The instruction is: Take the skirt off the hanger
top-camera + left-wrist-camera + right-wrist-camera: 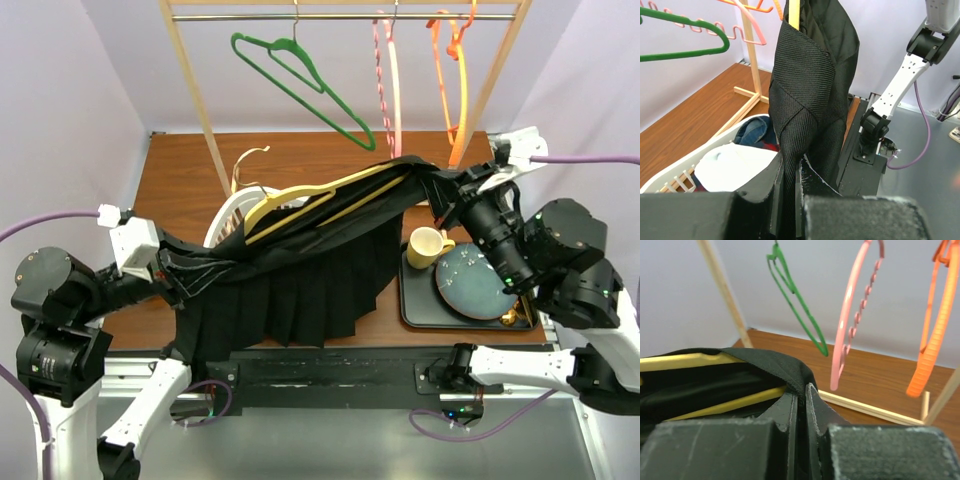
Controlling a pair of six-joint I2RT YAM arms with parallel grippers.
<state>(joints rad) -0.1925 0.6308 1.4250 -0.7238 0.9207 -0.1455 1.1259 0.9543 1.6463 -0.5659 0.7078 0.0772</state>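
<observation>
- The black pleated skirt [300, 290] hangs in the air over the desk [190, 170], stretched like a hammock. It runs from about 8 o'clock on the desk up to about 2 o'clock, with its pleats drooping toward the near edge.
- The yellow hanger [290, 205] is not out yet. It lies inside the waistband along the top of the fabric, its hook end poking out over the white basket [222, 222] at 10 o'clock.
- The left tool [165, 268] is clamped on the skirt's left end, with a fold of the cloth squeezed between its fingers.
- The right tool [447, 187] is pressed together on the waistband's right end, the top edge nipped at its tips just beside the hanger's arm.
- To my eye this is the step of securing both ends so the garment can be worked off the hanger.
- Next, I'd say, one end of the waistband has to be drawn off past the hanger's arm tip while the other end is kept taut.
- The pull should steer away from the mug [428, 246] and tray [405, 300] at 4 o'clock, under the right end.
</observation>
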